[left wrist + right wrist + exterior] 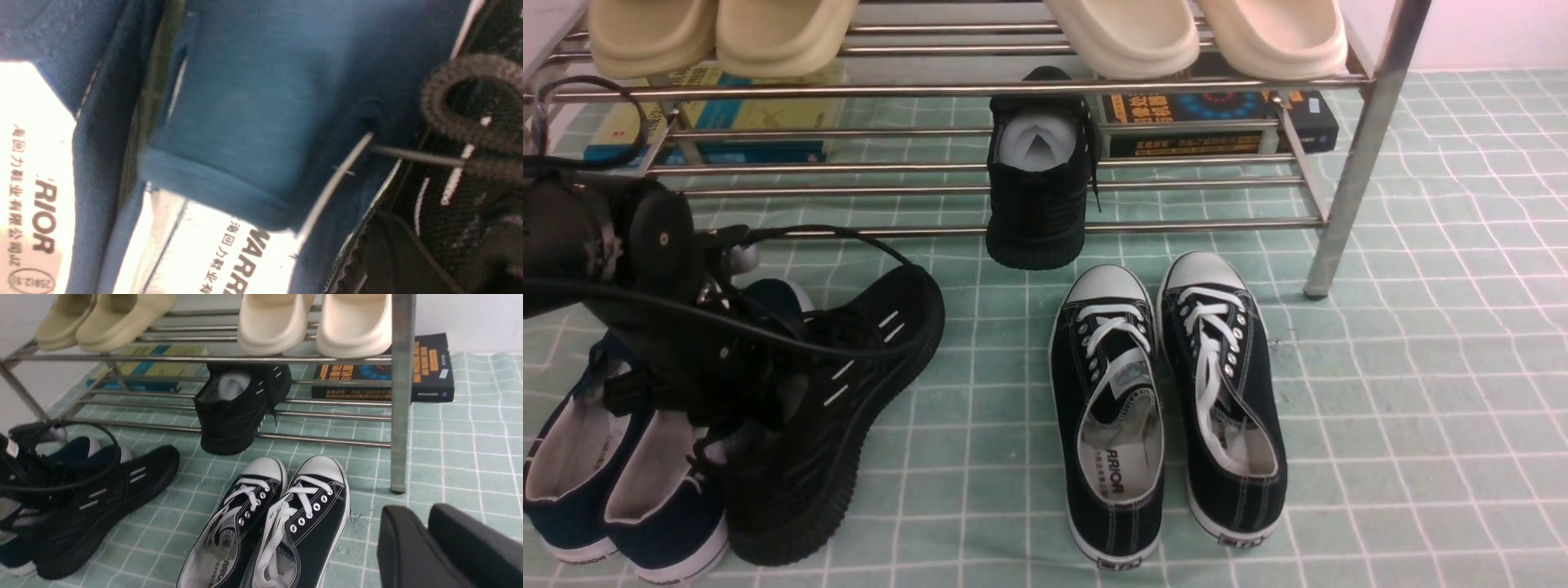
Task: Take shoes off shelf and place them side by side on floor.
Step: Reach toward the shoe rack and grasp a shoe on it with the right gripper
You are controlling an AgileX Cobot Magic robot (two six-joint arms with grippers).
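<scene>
One black knit sneaker (849, 384) with white dashes lies on the mint tiled floor (1421, 367), toe toward the shelf and leaning on the navy slip-ons. My left gripper (719, 392) is at its collar, mostly hidden by the wrist. The blurred left wrist view shows the knit upper (449, 192) at its right edge, and the gripper is shut on it. The other black knit sneaker (1037, 188), with white paper inside, sits heel-out on the chrome shelf's (1013, 87) low tier. My right gripper (421, 512) hangs shut and empty over the floor, right of the canvas pair.
Black canvas sneakers (1168, 408) with white laces stand side by side mid-floor. Navy slip-ons (613, 482) lie at the left under my left arm. Cream slippers (1127, 33) fill the upper tier. Books (1217, 122) lie behind the shelf. A chrome leg (1356, 163) stands at the right.
</scene>
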